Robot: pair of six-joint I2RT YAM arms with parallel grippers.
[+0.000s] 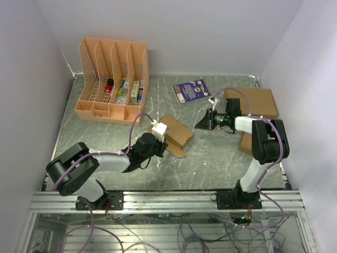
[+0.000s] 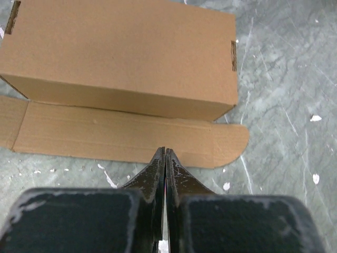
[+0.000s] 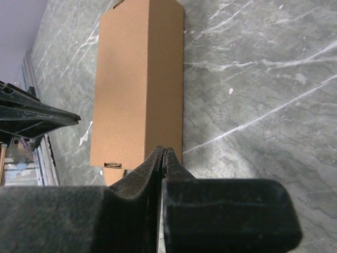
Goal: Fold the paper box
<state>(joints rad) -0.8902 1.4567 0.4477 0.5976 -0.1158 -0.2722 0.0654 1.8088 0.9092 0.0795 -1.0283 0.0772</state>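
Paper box (image 1: 176, 133) sits mid-bench as a formed oblong carton, with 1 long flap (image 2: 126, 138) lying flat on the bench (image 1: 210, 163) at its near-left side, between the 2 grippers. Left gripper (image 2: 165, 155) is pressed together on nothing, tips at that flap's outer edge; right gripper (image 3: 164, 153) is likewise pressed together and empty, tips just by the box's right side, contact unclear. Orange file rack (image 1: 113, 74) far left, purple booklet (image 1: 191, 90) far centre.
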